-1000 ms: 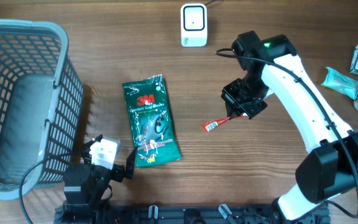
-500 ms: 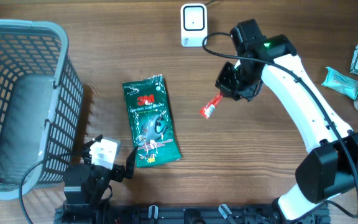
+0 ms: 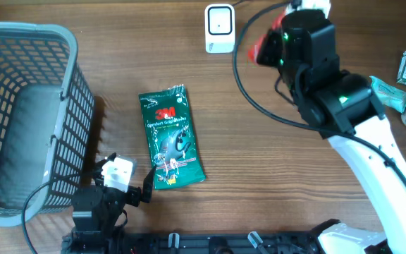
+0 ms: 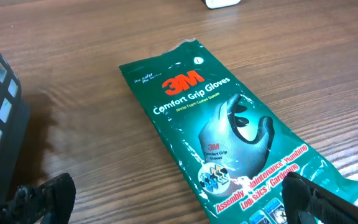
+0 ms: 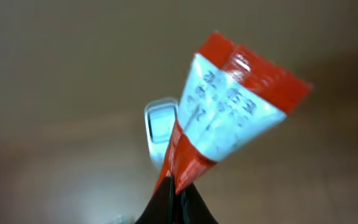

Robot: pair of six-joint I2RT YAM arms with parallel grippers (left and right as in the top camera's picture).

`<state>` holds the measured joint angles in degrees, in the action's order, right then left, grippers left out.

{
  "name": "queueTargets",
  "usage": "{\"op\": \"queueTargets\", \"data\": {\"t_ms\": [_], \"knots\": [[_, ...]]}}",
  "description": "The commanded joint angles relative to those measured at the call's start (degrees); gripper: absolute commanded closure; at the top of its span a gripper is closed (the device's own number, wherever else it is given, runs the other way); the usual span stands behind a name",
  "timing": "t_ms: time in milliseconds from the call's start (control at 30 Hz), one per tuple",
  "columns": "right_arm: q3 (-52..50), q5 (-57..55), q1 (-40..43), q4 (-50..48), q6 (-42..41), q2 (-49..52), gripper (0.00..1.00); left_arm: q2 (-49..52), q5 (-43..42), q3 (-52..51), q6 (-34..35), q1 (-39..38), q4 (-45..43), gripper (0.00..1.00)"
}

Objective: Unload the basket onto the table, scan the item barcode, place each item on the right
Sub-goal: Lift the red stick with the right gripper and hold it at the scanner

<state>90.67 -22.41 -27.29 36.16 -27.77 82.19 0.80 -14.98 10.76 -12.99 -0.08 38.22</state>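
Sachet (image 5: 229,112), long axis toward scanner (image 5: 161,127)

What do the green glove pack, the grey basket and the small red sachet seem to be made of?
Green glove pack: thin plastic film, glossy; it shows glare and creases.
Grey basket: probably moulded plastic, matte, with an even open grid.
Red sachet: likely printed film or foil, slightly shiny; the blur leaves it open.

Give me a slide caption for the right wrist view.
Right gripper pinches a red-and-white packet, white scanner blurred beyond.
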Motion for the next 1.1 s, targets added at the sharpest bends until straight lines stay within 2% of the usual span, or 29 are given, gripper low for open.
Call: {"op": "queueTargets", "data": {"t_ms": [0, 100, 233, 367, 467, 533, 700, 900, 1067], "knots": [[-0.9, -19.7, 0.1, -12.8, 12.0, 5.1, 0.95, -0.4, -1.0, -0.3, 0.3, 0.2, -0.2, 0.00], [-1.1, -21.4, 0.1, -25.9, 27.2, 11.4, 0.95, -0.4, -1.0, -0.3, 0.3, 0.2, -0.2, 0.00], [-1.1, -21.3, 0.1, -40.6, 37.7, 21.1, 0.95, -0.4, -1.0, -0.3, 0.3, 0.2, -0.2, 0.00], [-1.1, -20.0, 0.1, -55.6, 38.1, 30.4, 0.95, -0.4, -1.0, -0.3, 0.3, 0.2, -0.2, 0.00], [-1.1, -10.4, 0.1, -63.5, 41.3, 36.5, 0.95, -0.4, -1.0, -0.3, 0.3, 0.2, -0.2, 0.00], [-1.1, -6.3, 0.1, -66.4, 42.7, 39.7, 0.95, -0.4, -1.0, -0.3, 0.3, 0.2, -0.2, 0.00], [-1.1, -6.1, 0.1, -73.5, 42.7, 45.8, 0.95, -0.4, -1.0, -0.3, 0.3, 0.2, -0.2, 0.00], [-0.9, 1.0, 0.1, -80.6, 44.3, 51.3, 0.95, -0.4, -1.0, -0.3, 0.3, 0.2, -0.2, 0.00], [-0.2, 1.2, 0.1, -81.7, 44.3, 53.9, 0.95, -0.4, -1.0, -0.3, 0.3, 0.2, -0.2, 0.00]]}}
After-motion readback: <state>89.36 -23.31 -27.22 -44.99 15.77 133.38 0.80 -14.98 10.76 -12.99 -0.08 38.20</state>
